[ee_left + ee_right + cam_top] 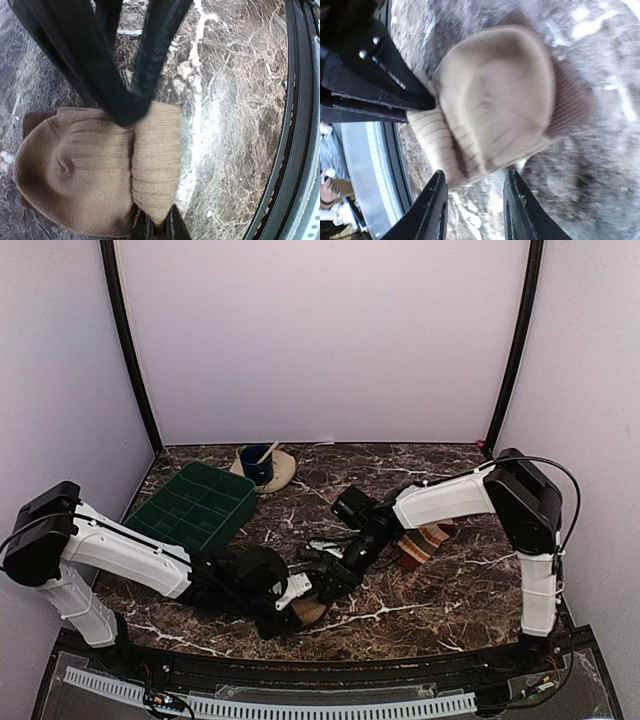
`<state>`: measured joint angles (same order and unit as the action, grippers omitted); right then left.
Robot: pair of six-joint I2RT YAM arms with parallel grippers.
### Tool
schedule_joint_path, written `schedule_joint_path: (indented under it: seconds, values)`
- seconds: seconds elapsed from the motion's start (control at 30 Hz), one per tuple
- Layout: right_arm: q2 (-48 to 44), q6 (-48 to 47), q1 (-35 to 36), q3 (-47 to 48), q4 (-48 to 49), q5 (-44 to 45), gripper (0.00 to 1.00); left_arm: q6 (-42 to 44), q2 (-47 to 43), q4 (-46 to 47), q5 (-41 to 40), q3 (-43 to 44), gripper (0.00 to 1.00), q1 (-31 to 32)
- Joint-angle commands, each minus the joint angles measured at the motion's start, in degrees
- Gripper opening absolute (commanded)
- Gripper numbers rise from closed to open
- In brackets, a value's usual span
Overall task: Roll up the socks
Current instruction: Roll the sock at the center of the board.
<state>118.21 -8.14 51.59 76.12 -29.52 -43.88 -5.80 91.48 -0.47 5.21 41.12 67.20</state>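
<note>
The plain tan sock (pixel 308 612) lies partly rolled near the table's front edge. In the left wrist view the tan sock (pixel 90 170) is a rounded bundle with a folded ribbed band on its right side. My left gripper (pixel 159 226) is shut on the end of that band. My right gripper (pixel 475 192) is open and empty, its jaws just short of the sock (pixel 495 95). In the top view my right gripper (pixel 332 585) sits beside my left gripper (pixel 292 608) over the sock. The striped sock (pixel 425 540) lies flat under the right forearm.
A green compartment tray (pixel 195 505) stands at the left back. A blue cup (pixel 258 465) with a stick in it sits on a tan dish behind the tray. The black front rail (pixel 300 125) runs close to the sock.
</note>
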Motion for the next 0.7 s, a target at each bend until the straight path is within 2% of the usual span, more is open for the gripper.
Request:
schedule_joint_path:
  seconds: [0.0, 0.37, 0.67]
  values:
    - [-3.4, 2.2, -0.8, -2.2, 5.5, 1.9, 0.36, -4.1, 2.5, -7.1, 5.4, -1.3, 0.0, -1.4]
    - [-9.6, 3.9, -1.1, -8.4, 13.1, 9.5, 0.36, -8.2, 3.4, -7.3, 15.8, -1.9, 0.0, -6.1]
    - [-15.1, 3.7, -0.5, -15.0, 18.9, 15.8, 0.35, -9.3, 7.7, -6.8, 27.2, -1.2, 0.0, -9.4]
